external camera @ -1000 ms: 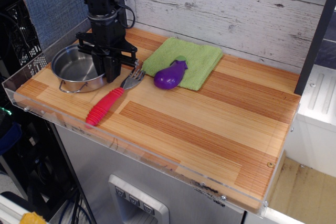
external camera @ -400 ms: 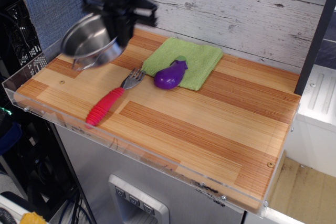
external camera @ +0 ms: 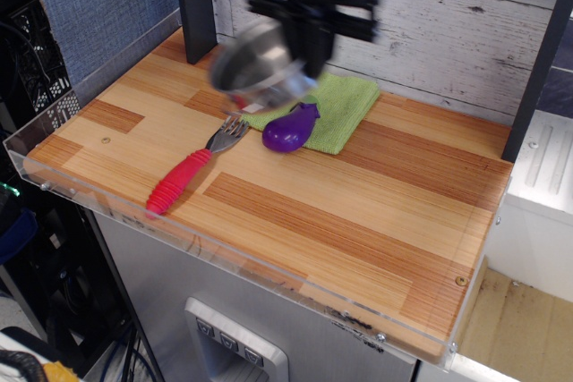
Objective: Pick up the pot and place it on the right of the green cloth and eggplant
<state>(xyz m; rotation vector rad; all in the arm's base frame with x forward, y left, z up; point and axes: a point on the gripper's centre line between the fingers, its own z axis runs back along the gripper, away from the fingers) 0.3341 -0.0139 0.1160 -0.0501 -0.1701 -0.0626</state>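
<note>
On the wooden tabletop [external camera: 358, 212], the eggplant [external camera: 291, 128] lies on the near edge of the green cloth [external camera: 345, 105]. The gripper [external camera: 309, 55] grasps the tilted, blurred pot [external camera: 255, 64] in the air above the cloth's left part.

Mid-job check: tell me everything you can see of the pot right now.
The pot is a shallow, round, shiny steel vessel, motion-blurred, so its handles cannot be made out. It hangs in the air, tilted with its open side facing left and toward the camera, held at its right rim by the black claw. It sits above the left part of the green cloth, touching nothing else.
</note>
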